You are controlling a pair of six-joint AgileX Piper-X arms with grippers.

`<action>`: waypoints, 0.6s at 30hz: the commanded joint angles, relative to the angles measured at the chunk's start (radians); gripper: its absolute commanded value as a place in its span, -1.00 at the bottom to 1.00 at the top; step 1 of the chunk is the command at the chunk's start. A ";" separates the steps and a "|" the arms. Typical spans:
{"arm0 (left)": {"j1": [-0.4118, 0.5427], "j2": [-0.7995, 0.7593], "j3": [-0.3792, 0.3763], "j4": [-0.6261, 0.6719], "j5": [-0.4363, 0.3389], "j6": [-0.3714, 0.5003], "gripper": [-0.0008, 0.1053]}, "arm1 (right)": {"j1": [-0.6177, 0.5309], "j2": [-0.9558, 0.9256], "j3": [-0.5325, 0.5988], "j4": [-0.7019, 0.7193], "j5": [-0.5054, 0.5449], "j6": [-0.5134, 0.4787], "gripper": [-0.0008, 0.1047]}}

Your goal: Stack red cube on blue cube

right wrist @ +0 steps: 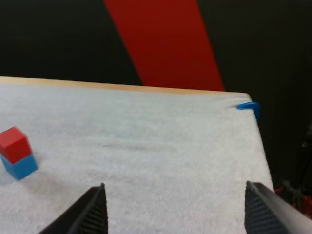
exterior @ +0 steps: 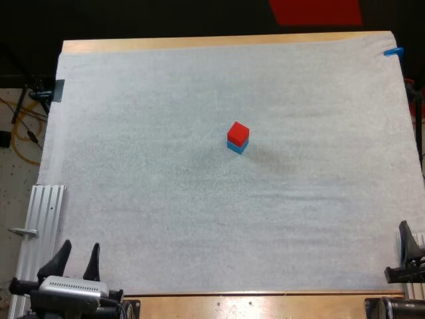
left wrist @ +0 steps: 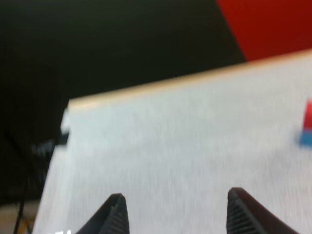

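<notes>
The red cube [exterior: 238, 131] sits on top of the blue cube [exterior: 238, 147], a little right of the white mat's [exterior: 153, 193] middle. Bare mat lies open on every side, out to the wooden surface [exterior: 265, 304]. The left gripper [exterior: 80, 249] hovers at the near left corner and the right gripper [right wrist: 175, 189] at the near right edge. Both have their fingers spread and released, well apart from the cubes. The left wrist view is smeared, and the red-over-blue patch in it is probably the two cubes.

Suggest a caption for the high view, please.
Red cube stacked on blue cube; left gripper and right gripper open, well clear.
</notes>
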 commanded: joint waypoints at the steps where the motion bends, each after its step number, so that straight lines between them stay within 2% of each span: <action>1: 0.003 -0.141 -0.003 0.026 -0.024 -0.006 -0.13 | 0.001 -0.052 0.003 0.036 -0.019 -0.003 0.13; 4: 0.005 -0.142 0.003 0.016 -0.024 -0.009 -0.13 | 0.001 -0.046 0.010 0.047 -0.071 -0.013 0.13; 8: 0.005 -0.142 0.027 -0.045 -0.024 -0.009 -0.13 | 0.001 -0.046 0.027 0.014 -0.086 -0.013 0.13; 13: 0.005 -0.139 0.101 -0.170 -0.024 -0.009 -0.13 | 0.001 -0.044 0.068 -0.033 -0.086 -0.011 0.13; 18: 0.005 -0.139 0.180 -0.207 -0.024 -0.011 -0.13 | 0.001 -0.044 0.109 -0.030 -0.086 -0.008 0.13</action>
